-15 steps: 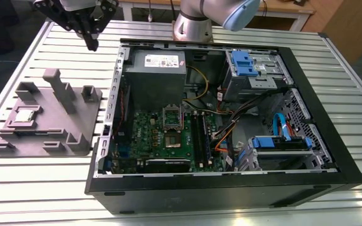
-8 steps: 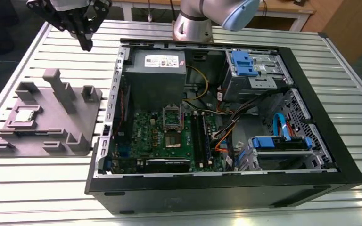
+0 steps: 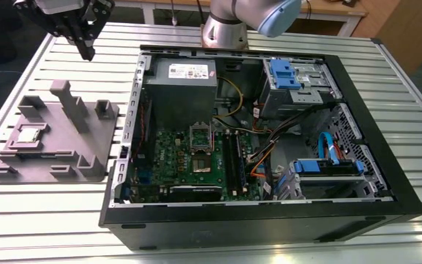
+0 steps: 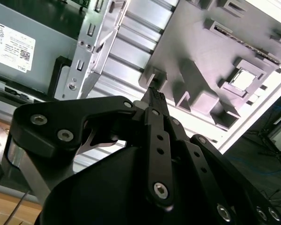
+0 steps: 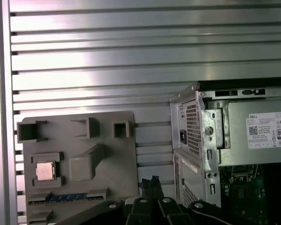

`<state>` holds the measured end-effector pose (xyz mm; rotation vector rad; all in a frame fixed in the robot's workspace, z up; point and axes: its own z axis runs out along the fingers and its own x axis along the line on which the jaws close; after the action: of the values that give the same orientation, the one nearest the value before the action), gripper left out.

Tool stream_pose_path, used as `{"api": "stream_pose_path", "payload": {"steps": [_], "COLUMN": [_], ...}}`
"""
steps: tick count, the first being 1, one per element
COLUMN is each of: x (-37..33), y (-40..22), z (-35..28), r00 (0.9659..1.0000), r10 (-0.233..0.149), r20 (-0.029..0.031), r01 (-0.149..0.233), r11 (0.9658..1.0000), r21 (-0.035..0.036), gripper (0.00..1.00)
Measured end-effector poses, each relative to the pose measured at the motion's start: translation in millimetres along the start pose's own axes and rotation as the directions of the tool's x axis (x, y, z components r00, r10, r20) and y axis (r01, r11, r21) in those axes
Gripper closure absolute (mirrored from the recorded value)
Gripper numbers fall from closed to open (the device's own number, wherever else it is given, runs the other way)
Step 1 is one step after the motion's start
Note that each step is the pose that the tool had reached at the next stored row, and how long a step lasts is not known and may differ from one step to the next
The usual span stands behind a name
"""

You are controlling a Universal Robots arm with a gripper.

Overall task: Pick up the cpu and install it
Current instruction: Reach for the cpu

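The cpu (image 3: 29,133) is sitting flat in a square pocket of the grey tray (image 3: 50,168), silver top up, nothing touching it. Biggest thing here is the slatted metal table (image 3: 50,220), and the tray lies right on it. Just beside the tray, on the exterior view's right, there's the open black computer case (image 3: 255,223) lying on its side. In the half of the case nearer the tray you can see the grey power supply (image 3: 182,82) and the green motherboard (image 3: 189,165), with a silver socket frame (image 3: 198,136) on the board. The gripper (image 3: 88,54) hangs in the air past the tray's end that's farther back in the exterior view, well apart from the cpu. Its fingers (image 4: 155,101) are pinched together with nothing between them. Both wrist views look down past the fingertips at the tray, and the cpu shows up in its pocket in the first wrist view (image 5: 45,171) and the second wrist view (image 4: 243,79).
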<state>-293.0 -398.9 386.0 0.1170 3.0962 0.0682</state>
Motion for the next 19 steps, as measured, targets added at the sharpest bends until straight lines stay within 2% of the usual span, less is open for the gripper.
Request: {"api": "stream_pose_path", "payload": {"steps": [8, 19], "x": [23.7, 63.6], "y": [-1.9, -5.0], "z": [0.8, 2.8], "r00": [1.0000, 1.0000], "r10": [0.000, 0.000], "r20": [-0.0001, -0.0001], "r01": [0.000, 0.000], "r11": [1.0000, 1.0000], "r21": [0.0000, 0.0000], "gripper": [0.90, 0.90]}}
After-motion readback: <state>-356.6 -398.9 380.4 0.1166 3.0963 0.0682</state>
